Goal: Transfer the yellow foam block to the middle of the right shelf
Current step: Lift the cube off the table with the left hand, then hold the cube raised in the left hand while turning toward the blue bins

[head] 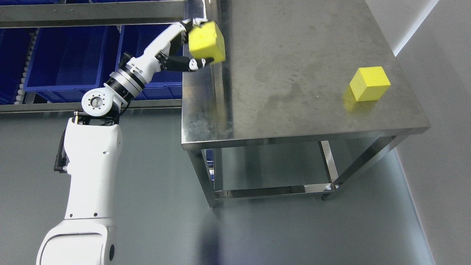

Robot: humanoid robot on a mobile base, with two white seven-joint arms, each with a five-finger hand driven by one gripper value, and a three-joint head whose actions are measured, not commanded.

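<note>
My left hand (pixel 195 44) is shut on a yellow foam block (pixel 208 42) and holds it in the air at the left edge of the steel table (pixel 287 73), near the shelf rack. Mostly black fingers wrap over its top and under its bottom. A second yellow foam block (pixel 369 83) sits on the table near its right edge, far from the hand. The left arm rises from the lower left of the head view. The right arm does not show.
A shelf rack with metal rails (pixel 92 14) stands to the left, holding blue bins (pixel 66 59). The table has a lower frame (pixel 272 191) on a grey floor. A pale wall (pixel 441 110) runs close along the table's right side.
</note>
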